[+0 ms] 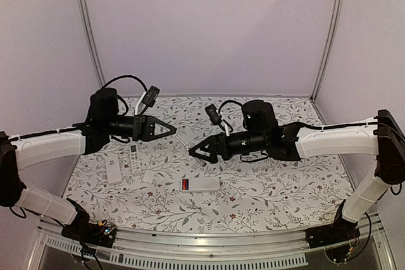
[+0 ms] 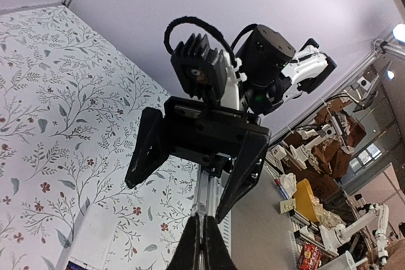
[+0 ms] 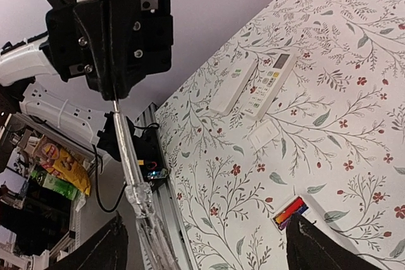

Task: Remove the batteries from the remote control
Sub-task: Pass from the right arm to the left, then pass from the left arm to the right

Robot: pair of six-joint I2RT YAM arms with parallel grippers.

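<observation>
A white remote control (image 1: 204, 184) lies face down at the table's front middle, its battery bay open. The batteries (image 1: 185, 184) show as a red and dark strip in the bay, and in the right wrist view the batteries (image 3: 291, 212) are red, orange and purple-black. Above the table, my left gripper (image 1: 172, 129) is shut on a thin clear stick tool (image 1: 183, 139). The tool (image 3: 136, 188) reaches across to my right gripper (image 1: 193, 152), whose jaws stand open around its thicker end (image 3: 152, 245), not touching it. In the left wrist view my left gripper (image 2: 204, 235) pinches the tool.
Two more white remotes (image 1: 135, 156) (image 1: 112, 171) lie at the left of the table, with a small white cover (image 1: 147, 176) beside them. The flowered table cloth (image 1: 266, 188) ends at a metal rail (image 1: 209, 241) in front. Purple walls enclose the back and sides.
</observation>
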